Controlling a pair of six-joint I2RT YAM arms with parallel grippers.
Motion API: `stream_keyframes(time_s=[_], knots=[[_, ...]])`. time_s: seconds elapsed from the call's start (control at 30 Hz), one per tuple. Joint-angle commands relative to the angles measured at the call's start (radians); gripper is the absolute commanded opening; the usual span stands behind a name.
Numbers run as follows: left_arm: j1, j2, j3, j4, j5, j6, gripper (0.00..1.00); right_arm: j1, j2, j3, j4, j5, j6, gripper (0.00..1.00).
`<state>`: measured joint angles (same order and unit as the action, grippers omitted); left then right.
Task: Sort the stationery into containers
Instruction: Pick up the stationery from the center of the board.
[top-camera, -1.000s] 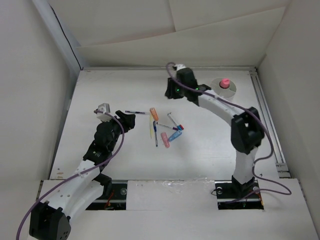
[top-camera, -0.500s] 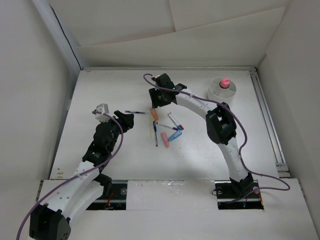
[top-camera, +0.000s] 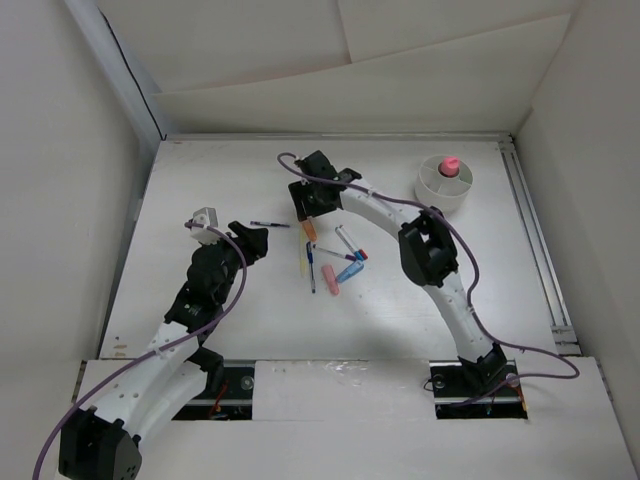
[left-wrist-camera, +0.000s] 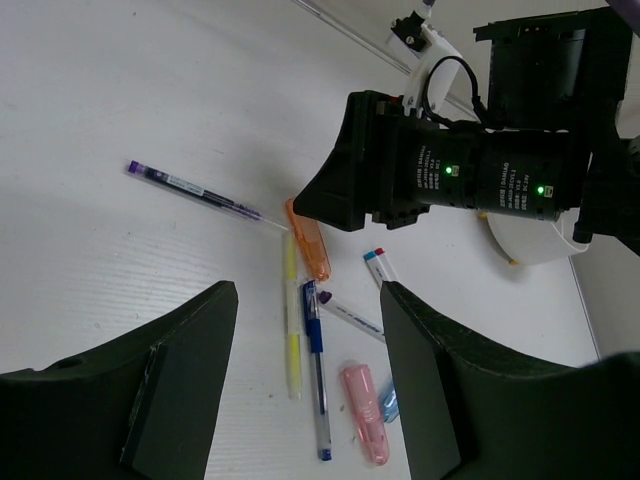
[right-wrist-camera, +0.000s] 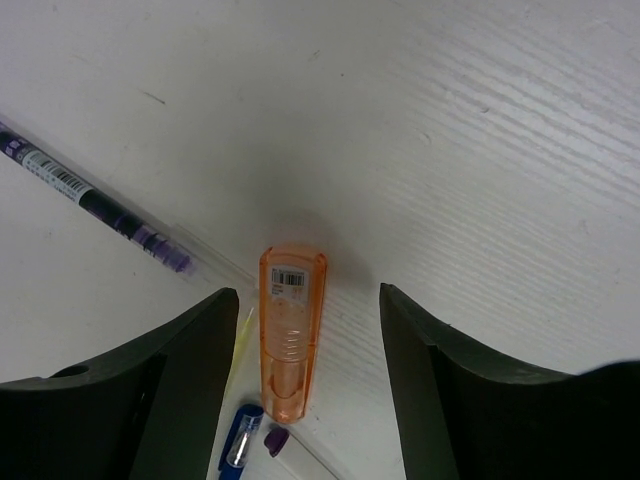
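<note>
The left fingers (top-camera: 255, 240) are on the left side of the white worktop (top-camera: 200, 170). They are spread apart and hold nothing. Just to their right lies a thin purple pen (top-camera: 270, 224). Next is a short see-through orange piece (right-wrist-camera: 290, 330), lying flat. The right fingers (top-camera: 306, 205) hang over it, spread wide with one on each side, and they hold nothing. Nearer the arms, a thin yellow pen (top-camera: 302, 258) and a thin blue pen (top-camera: 311, 272) lie side by side. Then there is a short pink piece (top-camera: 330, 281), a short blue piece (top-camera: 349, 270) and two white pens, one with a red end and one with a blue end (top-camera: 346, 240). Far right at the back is the round white plastic tub (top-camera: 428, 186). A pink-topped glue stick (top-camera: 450, 165) stands inside it.
</note>
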<state>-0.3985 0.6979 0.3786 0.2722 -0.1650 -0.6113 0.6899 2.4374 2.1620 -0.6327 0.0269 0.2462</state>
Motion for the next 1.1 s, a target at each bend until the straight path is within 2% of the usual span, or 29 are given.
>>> stream_keyframes(time_s=[0.0, 0.37, 0.53, 0.8, 1.07], knots=[[-0.003, -0.005, 0.042, 0.025, 0.009, -0.004, 0.56, 0.011, 0.011, 0.053, -0.019, 0.001, -0.005, 0.65], [-0.003, -0.014, 0.042, 0.025, 0.018, -0.004, 0.56, 0.020, 0.041, 0.081, -0.019, 0.024, -0.005, 0.62], [-0.003, -0.014, 0.042, 0.025, 0.018, -0.004, 0.56, 0.020, 0.074, 0.110, -0.030, 0.044, -0.005, 0.55], [-0.003, -0.023, 0.042, 0.025, 0.018, -0.004, 0.56, 0.030, 0.106, 0.133, -0.030, 0.064, 0.004, 0.53], [-0.003, -0.023, 0.042, 0.025, 0.018, -0.004, 0.56, 0.030, 0.106, 0.133, -0.021, 0.096, 0.004, 0.43]])
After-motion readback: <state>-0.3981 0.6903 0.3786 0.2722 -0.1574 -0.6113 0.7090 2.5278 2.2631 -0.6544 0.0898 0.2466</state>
